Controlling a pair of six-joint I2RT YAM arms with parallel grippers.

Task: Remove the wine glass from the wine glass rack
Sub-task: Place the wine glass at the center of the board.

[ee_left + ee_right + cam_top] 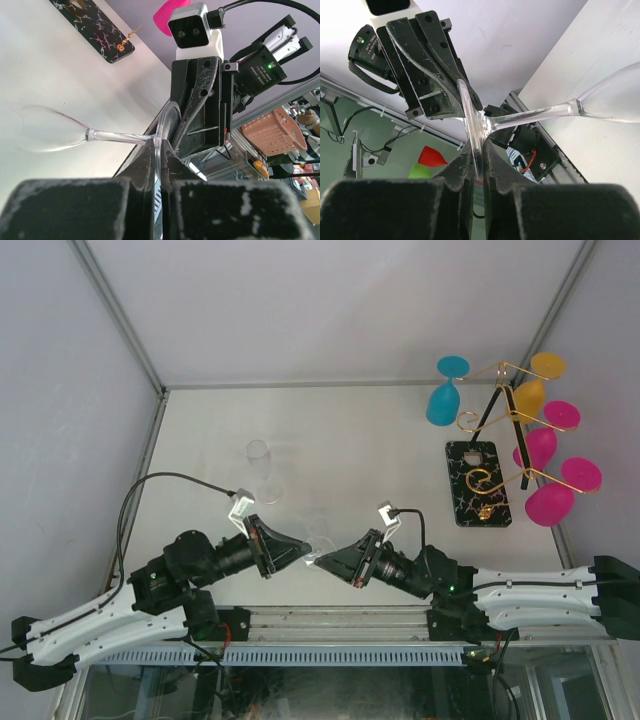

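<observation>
Clear wine glass [112, 136] is being held upside down between the arms, well apart from the wine glass rack [476, 490]. Its foot [471, 122] is being pinched by both left gripper [159, 162] and right gripper [477, 165]. Judged a handover: 1 pinch should be holding firm while the other is being opened, without twisting. Bowl [45, 127] is looking empty. 4 coloured glasses [550, 502] are hanging on the rack.

The light is bright and soft all over, so the white table [380, 440] shows only faint shadows, the clear wine glass [87, 134] almost fades into it, and the black fingers [75, 210] right by each wrist camera look fuzzy (things farther off look sharp).
</observation>
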